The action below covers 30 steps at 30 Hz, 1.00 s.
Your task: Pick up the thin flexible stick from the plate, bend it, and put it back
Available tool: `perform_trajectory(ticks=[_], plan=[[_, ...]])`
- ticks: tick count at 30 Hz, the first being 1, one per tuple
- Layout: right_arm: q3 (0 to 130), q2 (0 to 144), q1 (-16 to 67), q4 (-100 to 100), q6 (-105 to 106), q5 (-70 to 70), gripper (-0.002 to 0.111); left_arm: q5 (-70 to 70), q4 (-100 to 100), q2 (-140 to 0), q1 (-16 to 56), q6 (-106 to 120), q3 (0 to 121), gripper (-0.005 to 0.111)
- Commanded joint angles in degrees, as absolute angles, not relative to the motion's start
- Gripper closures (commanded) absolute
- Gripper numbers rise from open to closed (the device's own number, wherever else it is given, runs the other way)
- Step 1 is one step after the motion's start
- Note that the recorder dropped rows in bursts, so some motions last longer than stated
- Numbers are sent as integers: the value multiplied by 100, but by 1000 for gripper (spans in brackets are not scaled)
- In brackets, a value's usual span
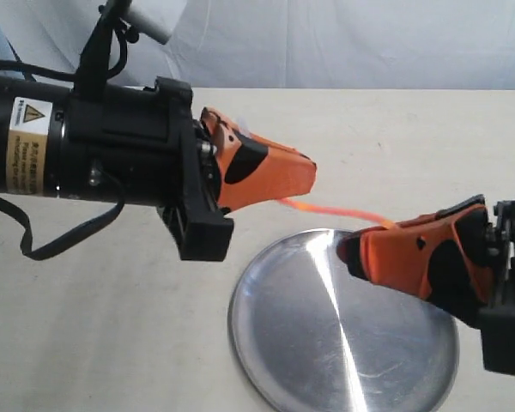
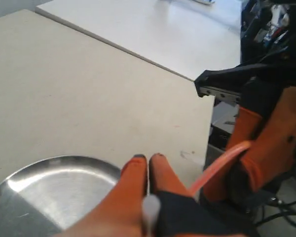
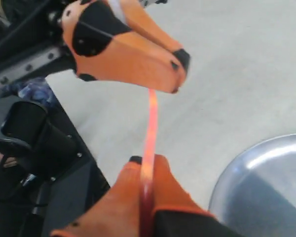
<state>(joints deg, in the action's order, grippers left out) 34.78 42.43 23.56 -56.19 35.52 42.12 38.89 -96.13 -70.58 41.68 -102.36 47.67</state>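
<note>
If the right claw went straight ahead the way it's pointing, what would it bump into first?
Probably the left gripper. The right gripper points along the thin stick that both pinch, and the left one sits at its far end. Depth is unclear, so it might slip just past.

I see a cream tabletop (image 1: 112, 343) filling most of my exterior view, with a wrinkled white cloth backdrop (image 1: 343, 43) behind its far edge. Light is soft and even. On the left wrist view, a paler surface (image 2: 153, 29) lies past the table's edge.
</note>
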Motion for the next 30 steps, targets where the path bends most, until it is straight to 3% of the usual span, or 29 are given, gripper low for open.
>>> perform_trajectory(ticks=[1,6,9,12,15,20,26,30], plan=[[3513,4400,2339,-4239,2173,4337,109,4897,-8145,-7059,4180,-9667,4742,107],[3513,4825,2339,-6871,4409,5453,109,3855,-7095,-7081,4180,-8257,4989,107],[3513,4653,2339,-8714,5847,5372,109,3558,-8696,-7320,4180,-8850,4895,107],[3526,4391,2339,-8597,5838,4665,109,3718,-9562,-7421,4227,-9412,4624,107],[3526,4144,2339,-7077,4399,3611,109,3755,-9763,-7335,4555,-9691,4349,107],[3515,4299,2339,-4580,2187,4341,109,3724,-8413,-7027,4717,-8932,4671,107],[3515,4683,2339,-5009,2463,4913,109,3686,-7074,-7011,4717,-7434,5037,107],[3515,4828,2339,-6478,3713,4927,109,3530,-6808,-7040,4717,-6863,5035,107]])
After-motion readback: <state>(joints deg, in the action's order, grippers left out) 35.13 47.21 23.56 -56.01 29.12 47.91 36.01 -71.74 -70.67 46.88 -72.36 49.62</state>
